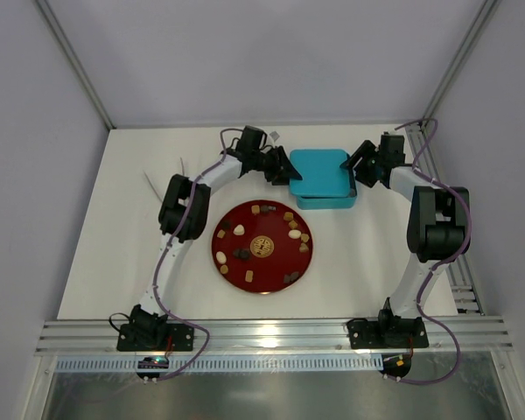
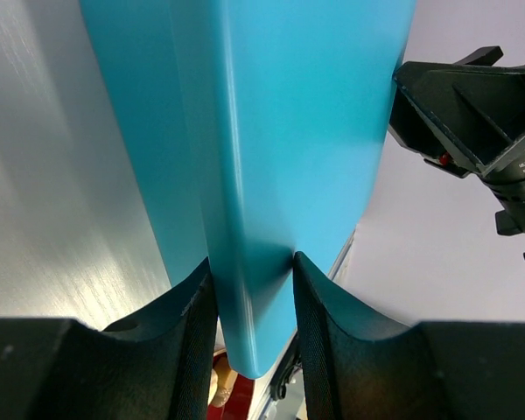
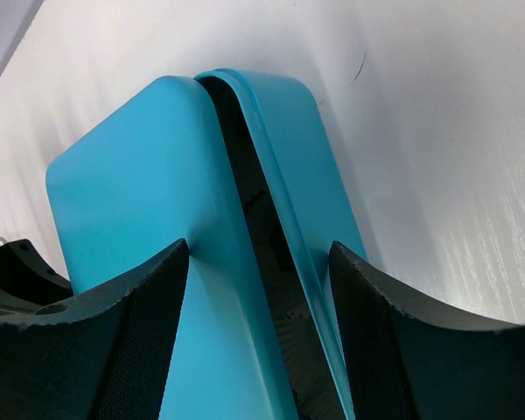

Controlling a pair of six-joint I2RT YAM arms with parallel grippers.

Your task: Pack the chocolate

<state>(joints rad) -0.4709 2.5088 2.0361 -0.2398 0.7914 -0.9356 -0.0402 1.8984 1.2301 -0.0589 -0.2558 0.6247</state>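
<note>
The chocolate (image 1: 240, 230), several small brown, tan and cream pieces, lies scattered on a round red plate (image 1: 271, 271) in the middle of the table. Behind it sits a teal box (image 1: 328, 203) with its teal lid (image 1: 319, 166) raised and shifted off the base. My left gripper (image 1: 284, 168) is shut on the lid's left edge (image 2: 289, 131), with the jaws (image 2: 252, 262) pinching it. My right gripper (image 1: 360, 168) spans lid (image 3: 131, 201) and base (image 3: 306, 149) at the right end, one finger against each (image 3: 258, 249). Dark crinkled paper cups (image 3: 262, 227) show in the gap.
The plate has a round gold emblem (image 1: 262, 248) at its centre. A thin wire (image 1: 149, 181) lies on the white table at the left. An aluminium rail (image 1: 262, 332) runs along the near edge. Cage posts and walls stand on both sides.
</note>
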